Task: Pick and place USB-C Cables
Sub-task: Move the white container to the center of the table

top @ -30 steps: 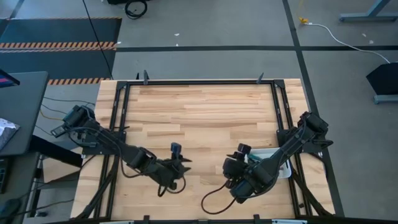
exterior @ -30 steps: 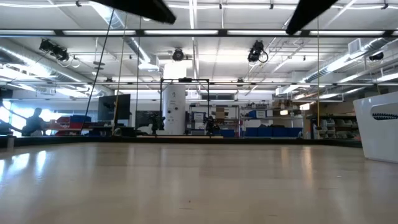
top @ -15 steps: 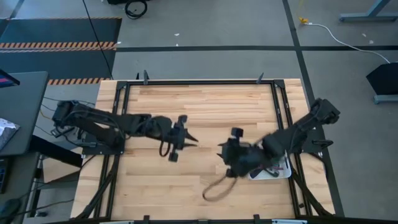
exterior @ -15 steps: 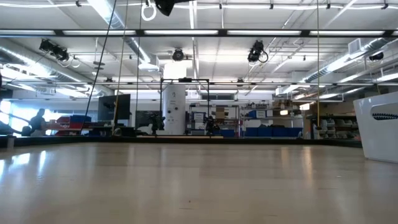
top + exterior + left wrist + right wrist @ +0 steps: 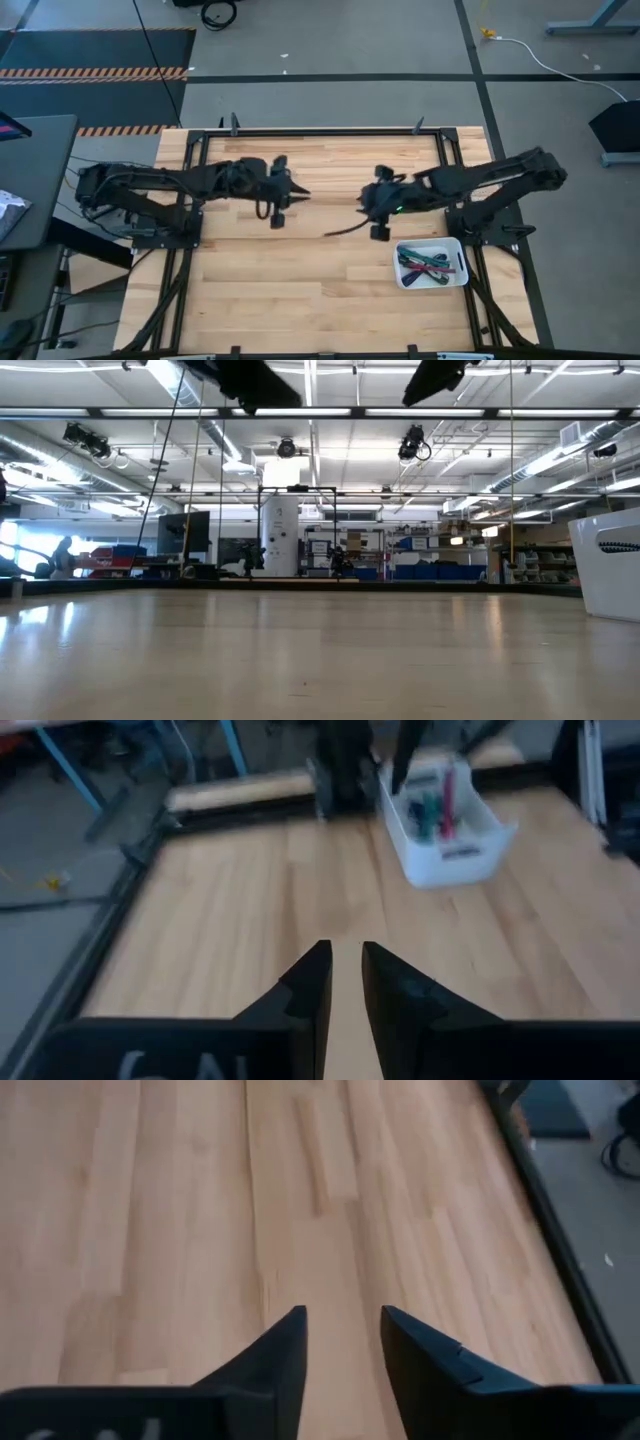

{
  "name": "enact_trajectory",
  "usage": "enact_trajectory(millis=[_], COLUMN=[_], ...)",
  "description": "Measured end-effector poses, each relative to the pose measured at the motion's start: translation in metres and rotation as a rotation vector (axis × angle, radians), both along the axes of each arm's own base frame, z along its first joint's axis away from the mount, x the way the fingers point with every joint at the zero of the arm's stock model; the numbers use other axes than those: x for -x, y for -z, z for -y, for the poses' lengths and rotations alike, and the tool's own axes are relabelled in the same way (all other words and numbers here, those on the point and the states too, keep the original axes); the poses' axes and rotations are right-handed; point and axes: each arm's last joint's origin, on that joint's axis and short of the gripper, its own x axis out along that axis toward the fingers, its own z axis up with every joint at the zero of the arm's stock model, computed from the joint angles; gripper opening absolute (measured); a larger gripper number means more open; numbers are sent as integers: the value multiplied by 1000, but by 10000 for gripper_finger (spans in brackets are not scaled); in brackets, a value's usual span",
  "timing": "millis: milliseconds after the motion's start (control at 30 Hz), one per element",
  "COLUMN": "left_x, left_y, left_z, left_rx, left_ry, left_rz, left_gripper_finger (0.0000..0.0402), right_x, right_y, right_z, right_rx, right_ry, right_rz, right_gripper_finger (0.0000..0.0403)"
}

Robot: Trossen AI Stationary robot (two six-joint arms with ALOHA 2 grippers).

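Several USB-C cable bundles (image 5: 428, 266), green, maroon and teal among them, lie inside a white tray (image 5: 404, 247) near the table's right near corner. The left wrist view also shows the tray (image 5: 470, 855) with the green and red cables (image 5: 436, 805) in it. My left gripper (image 5: 302, 195) hovers over the table's middle with only a narrow gap between its fingers (image 5: 346, 965), and it is empty. My right gripper (image 5: 360, 207) faces it from the right, open and empty (image 5: 343, 1325). Both are well above the wood.
A black frame (image 5: 320, 131) runs around the wooden table top. In the low view the white tray (image 5: 610, 560) stands at the right, and dark arm parts (image 5: 245, 378) show only at the top. Bare wood (image 5: 300, 290) lies in front of both grippers.
Both arms have risen from over the table's near part and swung toward its far middle, stretching out until the grippers point at each other. The right arm has moved off the tray, which now shows in full. The cables have stayed in the tray.
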Motion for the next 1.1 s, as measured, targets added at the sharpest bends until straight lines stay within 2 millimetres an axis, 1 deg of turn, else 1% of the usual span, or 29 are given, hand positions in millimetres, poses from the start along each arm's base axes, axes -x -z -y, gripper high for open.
enact_trajectory(millis=[100,167,267,367,400,467,500,567,667,733,833,933,1000,1100], left_x=[18,31,52,69,74,84,88,97,110,119,128,135,137,137], left_y=[7,11,13,17,15,17,16,22,27,36,48,55,59,62], left_z=[-8,-10,-9,-5,-4,-1,1,4,7,7,7,7,7,7], left_rx=[23,33,45,61,69,83,84,88,91,101,107,107,107,126], left_ry=[-21,-25,-22,-16,-8,18,35,52,60,43,34,33,32,26], left_rz=[67,127,184,201,230,242,263,262,302,312,335,361,362,358], left_gripper_finger=[66,63,55,48,45,41,40,37,34,32,28,27,27,27], right_x=[19,31,48,58,59,59,59,57,60,63,70,68,65,64], right_y=[-10,-9,0,17,23,33,36,41,42,38,42,56,69,88], right_z=[5,7,10,10,9,4,2,-3,-9,-11,-15,-27,-35,-41], right_rx=[-24,-59,-119,-179,-194,-216,-220,-219,-228,-276,-352,-394,-375,-268], right_ry=[4,-1,46,94,95,91,90,74,69,101,181,202,203,236], right_rz=[109,167,186,140,119,87,77,59,34,22,-82,-221,-319,-519], right_gripper_finger=[109,85,52,37,37,44,50,66,92,106,121,127,128,128])
